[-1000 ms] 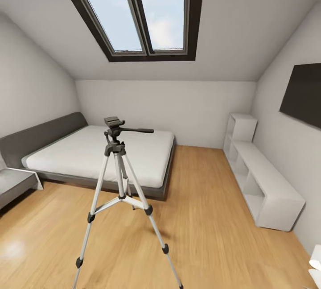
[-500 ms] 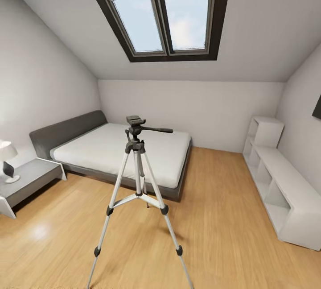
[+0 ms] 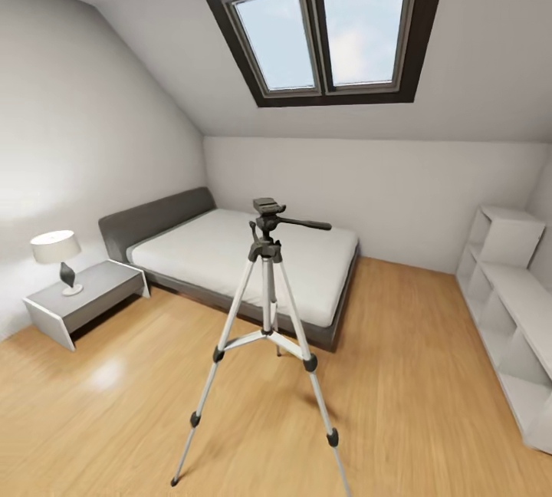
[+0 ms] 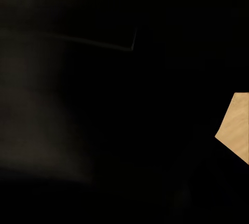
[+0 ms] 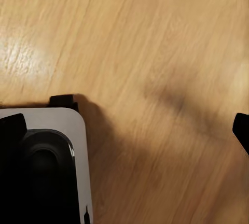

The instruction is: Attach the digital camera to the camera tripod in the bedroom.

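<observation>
The left wrist view is nearly all black, with a sliver of wood floor [image 4: 236,125]; the jaws cannot be told on the left arm and are open on the right. The tripod [image 3: 266,305] stands mid-floor before the bed [image 3: 238,255], beside a nightstand [image 3: 84,299] with lamp [image 3: 57,250].

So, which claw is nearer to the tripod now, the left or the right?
Cannot tell. The tripod stands ahead in the head view. The right wrist view looks at floor; the left one is mostly dark.
</observation>
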`<state>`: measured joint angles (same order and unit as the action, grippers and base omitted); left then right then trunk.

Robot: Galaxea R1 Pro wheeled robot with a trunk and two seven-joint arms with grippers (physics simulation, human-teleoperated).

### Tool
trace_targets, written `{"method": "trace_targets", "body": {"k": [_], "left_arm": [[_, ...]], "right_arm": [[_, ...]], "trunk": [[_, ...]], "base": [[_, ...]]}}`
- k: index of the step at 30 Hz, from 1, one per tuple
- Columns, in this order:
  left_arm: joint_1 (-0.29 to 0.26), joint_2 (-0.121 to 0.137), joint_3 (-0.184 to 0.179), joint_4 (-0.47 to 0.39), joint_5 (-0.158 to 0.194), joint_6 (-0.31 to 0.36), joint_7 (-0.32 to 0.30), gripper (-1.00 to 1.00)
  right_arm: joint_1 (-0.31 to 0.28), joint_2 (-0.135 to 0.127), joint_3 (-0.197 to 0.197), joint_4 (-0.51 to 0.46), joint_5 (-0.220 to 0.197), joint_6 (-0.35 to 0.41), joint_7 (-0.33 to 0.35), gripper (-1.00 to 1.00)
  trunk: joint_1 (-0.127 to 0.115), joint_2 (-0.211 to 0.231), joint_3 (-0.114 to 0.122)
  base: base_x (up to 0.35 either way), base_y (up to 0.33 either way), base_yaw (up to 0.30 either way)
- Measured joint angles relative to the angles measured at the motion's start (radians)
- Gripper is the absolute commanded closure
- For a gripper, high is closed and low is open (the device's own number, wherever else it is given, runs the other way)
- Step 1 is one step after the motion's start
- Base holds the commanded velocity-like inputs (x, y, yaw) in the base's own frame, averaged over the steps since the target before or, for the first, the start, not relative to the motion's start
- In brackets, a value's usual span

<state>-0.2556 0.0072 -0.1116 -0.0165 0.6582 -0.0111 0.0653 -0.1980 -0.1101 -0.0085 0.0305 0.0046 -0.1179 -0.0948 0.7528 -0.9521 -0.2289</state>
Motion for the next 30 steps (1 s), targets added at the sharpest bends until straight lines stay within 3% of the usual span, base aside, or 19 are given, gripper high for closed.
{"method": "trace_targets", "body": {"k": [23, 30], "left_arm": [[0.0, -0.001, 0.0, 0.0, 0.0, 0.0, 0.0, 1.0], [0.0, -0.007, 0.005, 0.001, 0.008, 0.0, 0.0, 1.0]], "right_arm": [[0.0, -0.001, 0.0, 0.0, -0.001, -0.001, 0.0, -1.0], [0.0, -0.001, 0.0, 0.0, -0.001, -0.002, 0.001, -1.0]], "trunk": [[0.0, 0.0, 0.0], [0.0, 0.0, 0.0]], "base": [[0.0, 0.0, 0.266], [0.0, 0.0, 0.104]]}}
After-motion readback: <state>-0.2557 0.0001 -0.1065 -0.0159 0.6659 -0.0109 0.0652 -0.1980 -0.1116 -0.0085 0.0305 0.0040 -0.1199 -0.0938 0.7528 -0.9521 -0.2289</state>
